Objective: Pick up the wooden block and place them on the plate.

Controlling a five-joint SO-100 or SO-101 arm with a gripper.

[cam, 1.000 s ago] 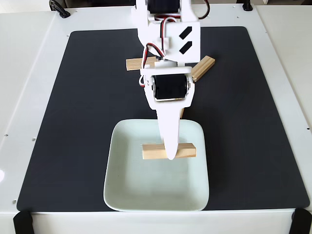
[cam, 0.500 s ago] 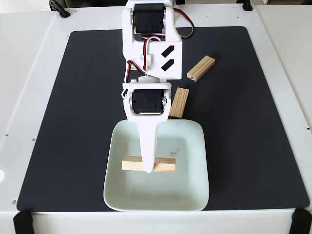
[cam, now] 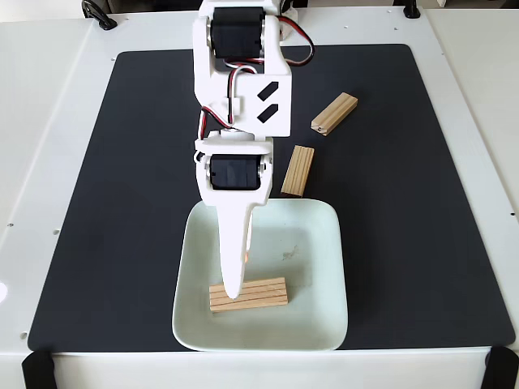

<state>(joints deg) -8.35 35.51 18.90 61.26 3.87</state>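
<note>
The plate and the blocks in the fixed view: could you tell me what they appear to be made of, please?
The plate looks like glazed ceramic: pale mint-white, smooth, softly glossy, with a rounded raised rim. The block on the plate and the two blocks on the mat look like unfinished light wood, with lengthwise grain lines and a matte surface.

Fixed cam: high, front of table [cam: 49, 97], looks down steeply toward arm base; mid-range.

Fixed view: gripper [cam: 232, 290] finger covers left part of the wooden block [cam: 258, 293] on the plate [cam: 320, 267]; jaw state unreadable. Arm hides mat toward the bench's [cam: 470, 121] far edge and the plate's far-left rim. Arm's upper part cut by top edge.
</note>
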